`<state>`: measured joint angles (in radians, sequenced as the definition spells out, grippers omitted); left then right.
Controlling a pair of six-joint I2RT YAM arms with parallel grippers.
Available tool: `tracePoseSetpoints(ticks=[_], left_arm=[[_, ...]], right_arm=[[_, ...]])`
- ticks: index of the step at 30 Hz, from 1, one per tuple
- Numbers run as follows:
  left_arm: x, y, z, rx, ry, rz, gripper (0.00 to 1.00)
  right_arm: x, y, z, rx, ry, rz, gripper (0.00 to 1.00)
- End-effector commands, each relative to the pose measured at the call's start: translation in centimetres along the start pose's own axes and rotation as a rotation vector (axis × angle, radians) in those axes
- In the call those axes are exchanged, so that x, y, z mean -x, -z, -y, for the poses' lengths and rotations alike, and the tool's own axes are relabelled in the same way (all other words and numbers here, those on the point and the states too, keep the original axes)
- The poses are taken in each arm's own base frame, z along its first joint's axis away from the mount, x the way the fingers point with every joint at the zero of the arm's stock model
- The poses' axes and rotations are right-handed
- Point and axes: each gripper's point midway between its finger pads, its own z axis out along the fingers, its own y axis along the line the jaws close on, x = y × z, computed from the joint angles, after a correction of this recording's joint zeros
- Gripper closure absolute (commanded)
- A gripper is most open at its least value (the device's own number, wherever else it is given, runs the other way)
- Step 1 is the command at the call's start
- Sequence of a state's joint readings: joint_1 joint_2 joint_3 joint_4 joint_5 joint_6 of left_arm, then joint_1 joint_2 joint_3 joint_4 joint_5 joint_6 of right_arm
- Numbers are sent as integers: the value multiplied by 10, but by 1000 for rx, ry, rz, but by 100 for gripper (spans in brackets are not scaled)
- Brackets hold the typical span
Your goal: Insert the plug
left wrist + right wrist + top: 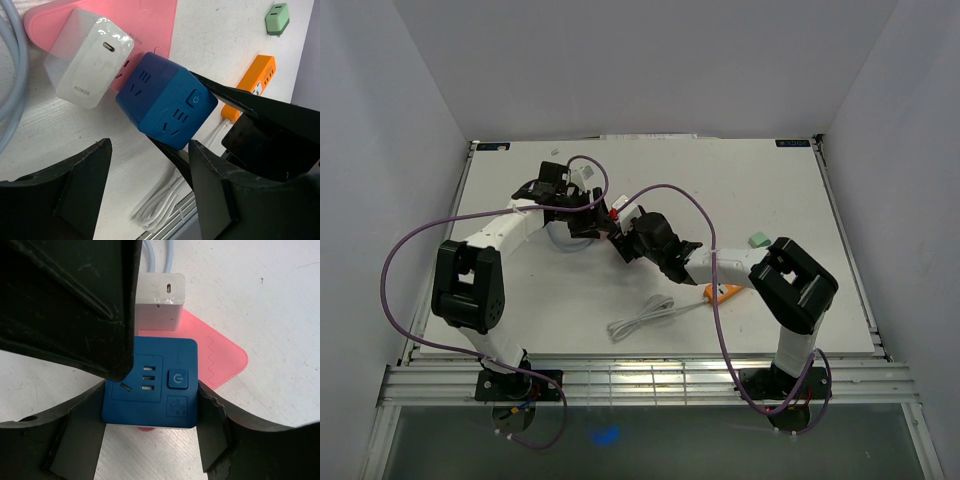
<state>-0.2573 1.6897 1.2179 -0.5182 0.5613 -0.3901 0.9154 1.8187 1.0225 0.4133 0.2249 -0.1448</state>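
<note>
The right end effector (150,407) pinches the blue cube (149,384), one finger on each of its opposite sides. The cube's top face shows a socket and a square power button. It sits on the pink strip (222,357), whose surface shows to the right of the cube and just under its near edge. I cannot tell whether the cube's prongs are fully seated.

A white charger (92,57) stands on the same strip just beside the cube, on its far side in the right wrist view. Its single small port faces up. A pale cord (10,75) curves past the charger on the bench (770,190).

The left end effector (149,162) hangs over the cube and charger with its fingers (82,187) spread and nothing between them. It touches neither the cube nor the charger.

In the top view both arms meet near the middle of the bench, a little left of centre, and hide the strip and cube almost entirely.

An orange strip (720,293) lies near and to the right of them, beside the right arm. A green adapter (757,240) lies farther right, apart from the orange strip. A coiled white cable (640,318) rests at the near middle of the bench, running toward the orange strip.
</note>
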Motion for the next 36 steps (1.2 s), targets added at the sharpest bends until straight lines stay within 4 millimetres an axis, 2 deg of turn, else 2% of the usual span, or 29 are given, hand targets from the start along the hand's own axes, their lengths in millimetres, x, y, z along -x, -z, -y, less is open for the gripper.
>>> tracePoseSetpoints(ticks=[1, 9, 13, 17, 21, 24, 28, 29, 32, 35, 36], left_arm=[[12, 20, 25, -82, -64, 59, 27], [27, 33, 43, -107, -74, 97, 37], [39, 41, 52, -103, -74, 116, 50], [47, 47, 63, -127, -76, 121, 58], [54, 50, 68, -137, -75, 136, 59], [47, 40, 63, -149, -57, 111, 62], [19, 11, 46, -157, 6, 40, 66], [4, -4, 43, -159, 11, 9, 66], [-14, -22, 44, -145, 20, -45, 66], [-17, -25, 37, -96, 16, -60, 67], [-11, -22, 39, -87, 2, -47, 67]], right_arm=[[-142, 31, -22, 104, 20, -456, 92], [-134, 30, -23, 116, 13, -424, 92], [-130, 28, -27, 131, 11, -393, 92], [-129, 28, -26, 133, 7, -382, 92], [-128, 29, -27, 135, 6, -376, 92], [-128, 29, -27, 137, 3, -375, 92], [-127, 27, -25, 132, 1, -374, 92], [-129, 27, -25, 132, 2, -378, 92], [-131, 24, -26, 134, 0, -386, 92], [-133, 24, -26, 137, -3, -389, 92], [-134, 24, -26, 136, -3, -392, 92]])
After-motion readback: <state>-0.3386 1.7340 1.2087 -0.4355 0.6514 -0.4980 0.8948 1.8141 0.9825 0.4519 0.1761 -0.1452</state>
